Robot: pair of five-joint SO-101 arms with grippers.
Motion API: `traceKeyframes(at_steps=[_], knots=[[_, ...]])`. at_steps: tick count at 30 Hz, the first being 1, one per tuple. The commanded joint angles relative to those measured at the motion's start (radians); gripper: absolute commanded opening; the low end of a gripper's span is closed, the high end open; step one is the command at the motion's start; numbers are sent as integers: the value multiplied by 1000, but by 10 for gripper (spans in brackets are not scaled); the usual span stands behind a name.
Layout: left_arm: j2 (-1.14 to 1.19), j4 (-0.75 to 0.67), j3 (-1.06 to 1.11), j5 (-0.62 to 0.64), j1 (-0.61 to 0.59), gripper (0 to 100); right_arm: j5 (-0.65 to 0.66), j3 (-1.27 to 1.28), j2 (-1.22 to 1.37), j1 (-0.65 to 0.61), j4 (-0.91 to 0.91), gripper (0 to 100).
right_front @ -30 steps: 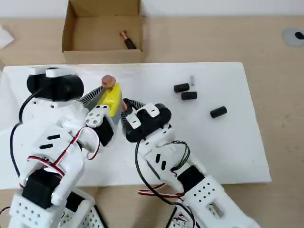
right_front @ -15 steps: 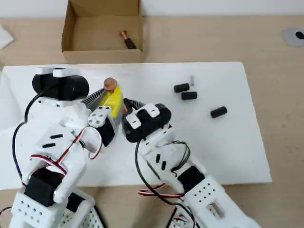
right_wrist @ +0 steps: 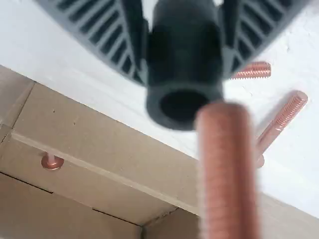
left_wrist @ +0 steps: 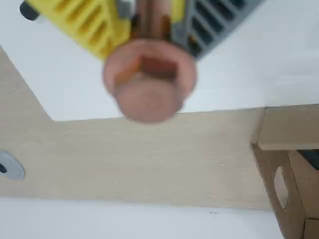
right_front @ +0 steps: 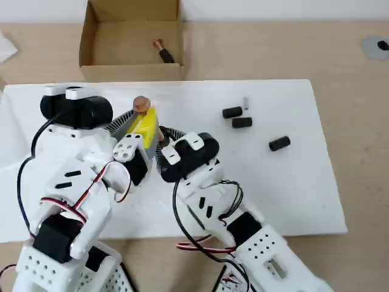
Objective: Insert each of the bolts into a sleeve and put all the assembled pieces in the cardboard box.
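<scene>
Here the left end effector (right_front: 138,117) hides the bolt (right_front: 141,103) shank

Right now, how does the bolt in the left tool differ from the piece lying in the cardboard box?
The bolt in the left tool is bare; the piece in the cardboard box wears a black sleeve. The bolt is clamped in the tool; the piece lies loose on the box floor. Both are copper-coloured with a round head.

White sheet (right_front: 292,182) on a wooden table (right_front: 358,134) — grey disc (right_front: 371,45) on the bare wood beside it
</scene>
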Motion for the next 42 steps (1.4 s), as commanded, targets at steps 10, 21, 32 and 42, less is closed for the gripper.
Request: traceKeyframes(at_steps=[10,21,32,42], knots=[[-18,-124,72,-74,-60,6,9,-7,-22,10,-28,9],[-18,-123,74,-37,-9,6,11,-7,-19,10,-28,9],[-18,-98,81,-32,-8,6,11,-8,-18,10,-20,9],[-18,-103,81,-32,-5,9,11,-19,-22,12,32,9]])
